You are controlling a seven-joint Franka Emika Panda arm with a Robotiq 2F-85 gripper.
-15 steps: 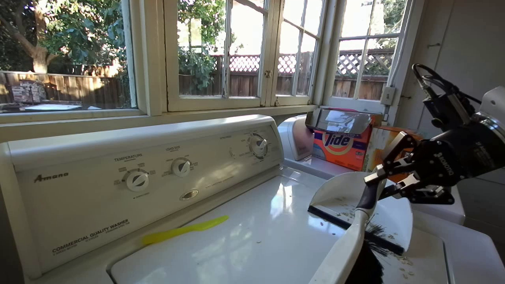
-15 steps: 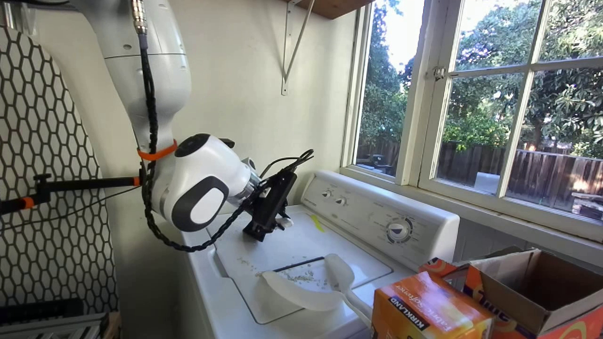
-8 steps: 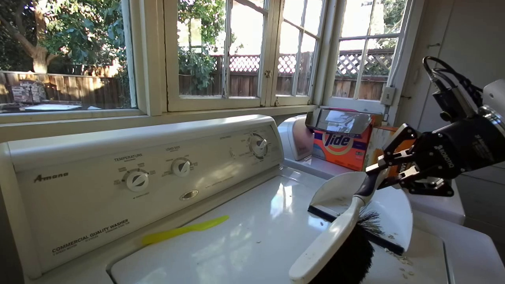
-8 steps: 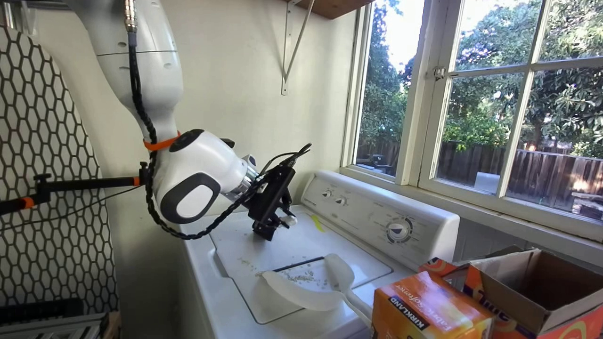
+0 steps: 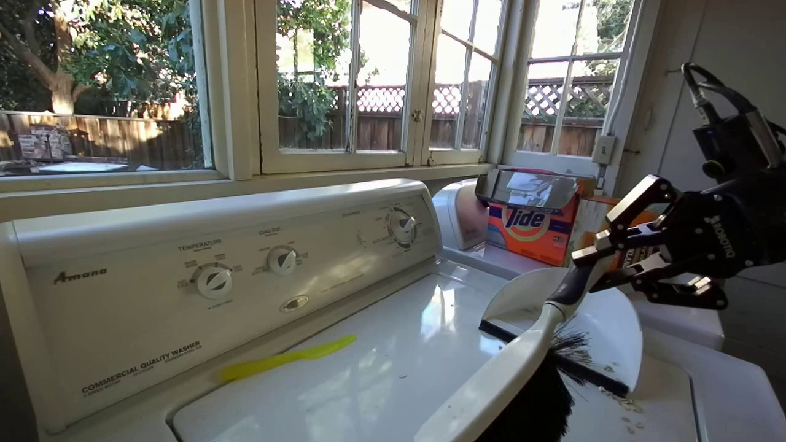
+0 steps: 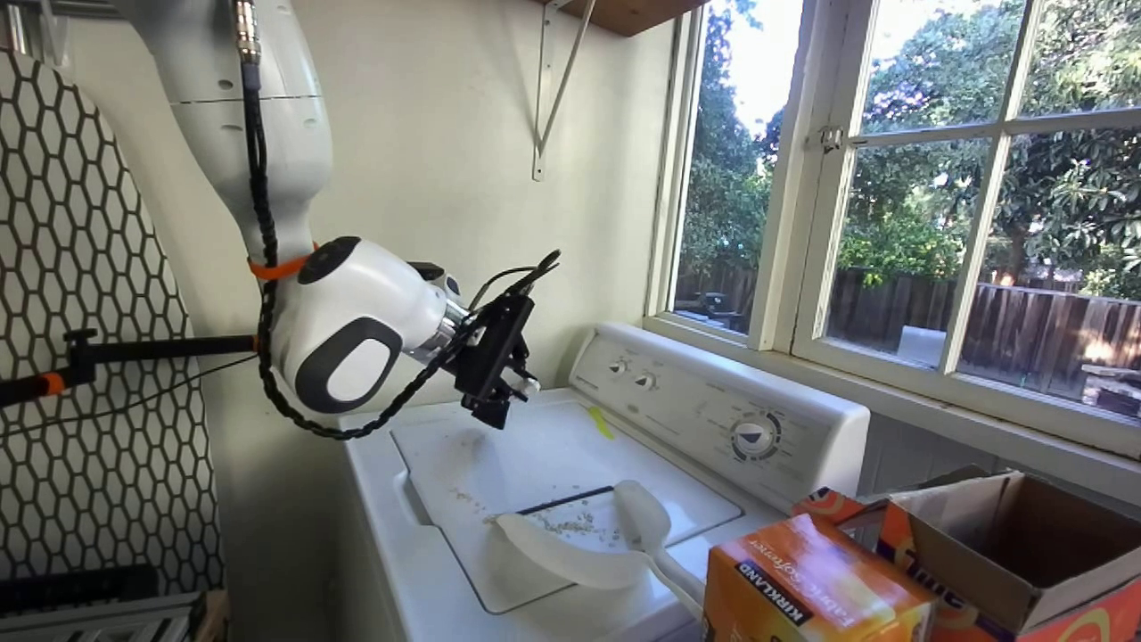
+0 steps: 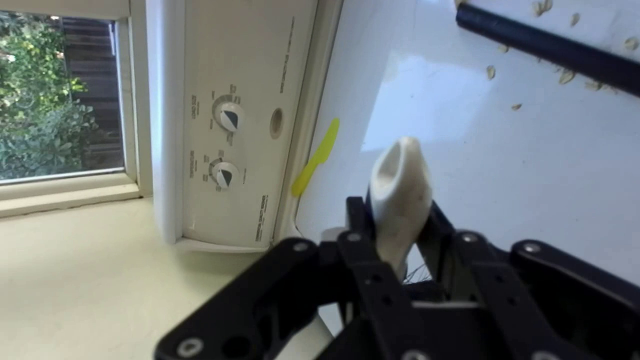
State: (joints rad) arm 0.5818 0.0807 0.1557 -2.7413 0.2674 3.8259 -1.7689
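Note:
My gripper (image 5: 592, 265) is shut on the dark grip of a white hand brush (image 5: 509, 374) with black bristles. The gripper also shows in an exterior view (image 6: 517, 392) and in the wrist view (image 7: 395, 215), where the white handle end (image 7: 404, 195) sticks out between the fingers. The brush slants downward, its head leaving the frame's bottom edge. Whether the bristles touch the lid cannot be seen. A white dustpan (image 5: 525, 291) with a black lip lies on the washer lid (image 6: 526, 446), holding flakes (image 6: 570, 526). More flakes (image 5: 629, 405) lie by the lip (image 7: 550, 47).
A yellow plastic knife (image 5: 288, 359) lies by the washer's control panel (image 5: 245, 264). An orange Tide box (image 5: 528, 236) and a Kirkland box (image 6: 811, 580) stand beyond the dustpan. The dustpan's handle (image 6: 682, 584) reaches toward the boxes. Windows (image 6: 918, 250) and a wall border the washer.
The gripper has risen and moved away from the boxes, rightward in one exterior view and leftward in another, carrying the brush. The dustpan, knife and boxes have not moved.

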